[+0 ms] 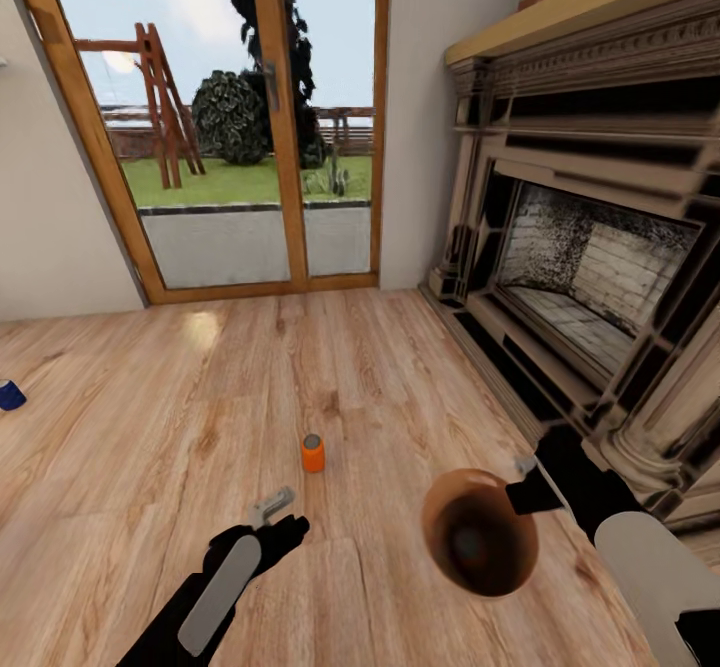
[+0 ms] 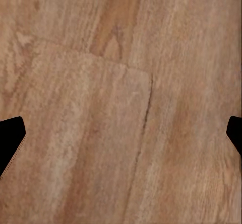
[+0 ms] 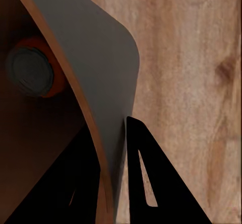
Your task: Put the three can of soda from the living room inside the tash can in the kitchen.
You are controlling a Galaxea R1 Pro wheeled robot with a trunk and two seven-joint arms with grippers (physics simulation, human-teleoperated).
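Observation:
One orange soda can (image 1: 313,454) stands upright on the wood floor, a short way ahead of my left gripper (image 1: 275,505). That gripper hangs open over bare planks, its fingertips (image 2: 12,133) at the edges of the left wrist view. A dark blue can (image 1: 10,394) lies at the far left edge. My right gripper (image 1: 525,492) is shut on the rim of the trash can (image 1: 480,532), a dark grey bucket with a brown inside, one finger inside the wall (image 3: 108,78) and one outside. Another orange can (image 3: 33,73) lies inside the bucket.
A dark fireplace (image 1: 590,267) with a stone hearth runs along the right, close to my right arm. Wood-framed glass doors (image 1: 250,127) stand ahead, with pale walls either side. Warm wood floor (image 1: 200,367) stretches between me and the doors.

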